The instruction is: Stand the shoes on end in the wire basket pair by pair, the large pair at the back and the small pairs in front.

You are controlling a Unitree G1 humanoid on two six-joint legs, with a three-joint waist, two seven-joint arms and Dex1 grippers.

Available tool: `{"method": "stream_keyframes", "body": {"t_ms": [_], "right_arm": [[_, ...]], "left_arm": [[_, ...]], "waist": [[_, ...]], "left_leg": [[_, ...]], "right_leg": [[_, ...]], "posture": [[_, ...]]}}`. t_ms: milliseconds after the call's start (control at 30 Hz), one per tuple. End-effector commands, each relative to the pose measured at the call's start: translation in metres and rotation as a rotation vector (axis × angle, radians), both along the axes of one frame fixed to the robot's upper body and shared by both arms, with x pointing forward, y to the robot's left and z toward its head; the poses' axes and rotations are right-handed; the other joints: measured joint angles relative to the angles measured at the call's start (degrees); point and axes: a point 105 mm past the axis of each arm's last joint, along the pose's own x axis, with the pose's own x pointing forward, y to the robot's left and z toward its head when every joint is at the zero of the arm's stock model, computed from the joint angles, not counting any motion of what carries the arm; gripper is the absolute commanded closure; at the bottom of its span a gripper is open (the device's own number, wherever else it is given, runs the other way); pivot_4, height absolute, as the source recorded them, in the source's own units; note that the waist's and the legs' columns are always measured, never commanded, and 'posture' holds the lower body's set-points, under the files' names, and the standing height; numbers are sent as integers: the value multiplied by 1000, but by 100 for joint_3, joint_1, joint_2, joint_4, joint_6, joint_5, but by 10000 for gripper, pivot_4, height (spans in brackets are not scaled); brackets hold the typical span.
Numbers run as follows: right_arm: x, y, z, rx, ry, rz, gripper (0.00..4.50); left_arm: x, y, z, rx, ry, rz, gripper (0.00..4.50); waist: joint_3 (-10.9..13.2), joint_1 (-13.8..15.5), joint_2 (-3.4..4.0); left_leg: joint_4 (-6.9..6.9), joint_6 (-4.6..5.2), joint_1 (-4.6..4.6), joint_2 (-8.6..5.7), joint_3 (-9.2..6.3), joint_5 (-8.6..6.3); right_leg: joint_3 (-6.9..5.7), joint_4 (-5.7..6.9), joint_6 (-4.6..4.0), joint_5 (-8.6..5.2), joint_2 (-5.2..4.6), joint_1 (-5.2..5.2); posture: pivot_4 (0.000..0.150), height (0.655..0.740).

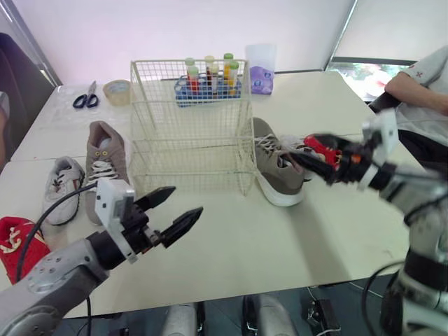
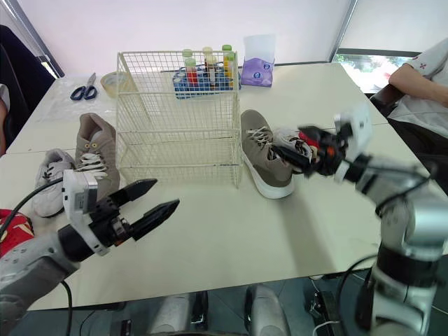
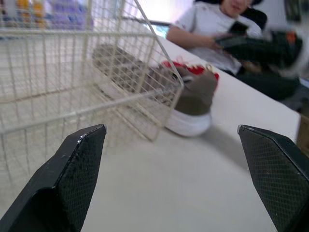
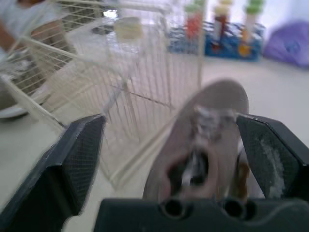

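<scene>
Grey shoe near R hand

Scissors, tape roll far left; tube rack, purple pouch (tissues, perhaps) beside it; person right.

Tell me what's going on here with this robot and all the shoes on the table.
The cream wire basket holds no shoes yet. The robot's right gripper is open near the large taupe sneaker lying just right of the basket; the left gripper hovers open above the pale table in front. A second taupe sneaker, a small white sneaker and a small red shoe lie left of the basket.
</scene>
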Motion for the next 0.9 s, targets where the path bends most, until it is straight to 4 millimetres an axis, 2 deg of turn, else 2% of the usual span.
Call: {"method": "stream_keyframes", "body": {"t_ms": [33,100,200,267,367,600,800,867,900], "right_arm": [[-13,-4,5,-18,-110,-151,275],[-14,-6,-3,-11,-118,-222,275],[-14,2,-14,1,-111,-237,275],[-9,10,-19,10,-110,-230,275],[1,11,-29,21,-101,-250,275],[26,16,-49,33,-56,-181,275],[41,24,-77,28,14,-163,275],[43,25,-81,23,17,-168,275],[44,24,-85,21,23,-171,2597]], "left_arm": [[4,-10,-6,-7,-20,73,0],[4,-16,-13,11,-16,93,0],[3,-22,-22,13,-8,115,0],[1,-25,-28,30,0,110,0],[1,-28,-31,26,-3,108,0],[2,-23,-38,21,11,115,0],[4,-21,-41,32,7,128,0],[4,-21,-42,34,5,129,0],[5,-20,-42,37,4,137,0]], "waist": [[-1,19,3],[-2,23,2],[-1,-11,5],[0,-41,7],[0,-95,7],[1,-108,7],[0,-101,6],[0,-101,6],[0,-101,6]], "left_leg": [[1,0,6,0,-5,1],[1,-2,26,3,-9,0],[1,-16,31,5,-3,-9],[1,-18,31,6,0,-10],[-4,-19,29,9,-3,-10],[-5,-2,2,9,-4,-1],[-4,0,-4,8,-8,0],[-2,0,-4,8,-7,0],[-2,0,-4,8,-7,0]], "right_leg": [[-2,0,-2,-1,4,5],[-4,-1,-1,-3,6,23],[-4,-9,4,-7,4,24],[-2,-10,4,-7,2,21],[-3,-12,2,-7,3,19],[-6,-14,-7,-2,4,-2],[-14,-13,-6,-1,10,-7],[-14,-13,-5,-2,9,-5],[-13,-13,-5,-2,8,-5]], "posture": [[1500,7400],[1500,7400],[1500,7400],[1500,7400],[1500,7400],[1500,7400],[1500,7400],[1500,7400],[1500,7400]]}}
